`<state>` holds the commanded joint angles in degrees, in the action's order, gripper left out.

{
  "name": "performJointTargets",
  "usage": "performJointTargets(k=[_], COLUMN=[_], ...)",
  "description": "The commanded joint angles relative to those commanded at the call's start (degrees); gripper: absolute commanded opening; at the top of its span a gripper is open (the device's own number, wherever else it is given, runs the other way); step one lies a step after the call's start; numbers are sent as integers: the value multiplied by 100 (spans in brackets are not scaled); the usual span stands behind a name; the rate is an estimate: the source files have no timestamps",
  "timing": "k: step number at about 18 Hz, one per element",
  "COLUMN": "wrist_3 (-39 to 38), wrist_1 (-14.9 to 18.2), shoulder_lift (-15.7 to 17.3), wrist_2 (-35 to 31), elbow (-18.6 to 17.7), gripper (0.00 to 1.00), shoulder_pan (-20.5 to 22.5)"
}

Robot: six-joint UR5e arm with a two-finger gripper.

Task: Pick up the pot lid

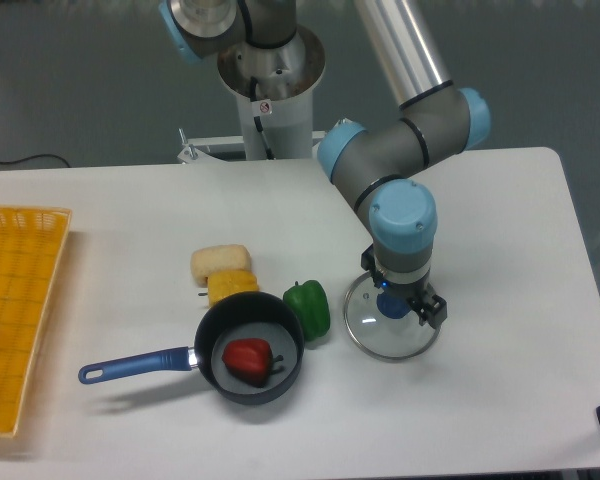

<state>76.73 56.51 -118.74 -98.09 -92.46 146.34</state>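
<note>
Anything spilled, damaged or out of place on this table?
Nothing stands out. The pot lid lies flat, its blue knob up; the pan sits upright with the red pepper inside; no spill or damage shows.
</note>
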Motion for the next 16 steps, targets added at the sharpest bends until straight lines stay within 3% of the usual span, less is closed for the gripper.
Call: performJointTargets(k=[16], wrist_3=[-263], wrist_1=[-141], shoulder_lift=[0], wrist_2=[-18], elbow=[-361], gripper=[100], shoulder_pan=[-9])
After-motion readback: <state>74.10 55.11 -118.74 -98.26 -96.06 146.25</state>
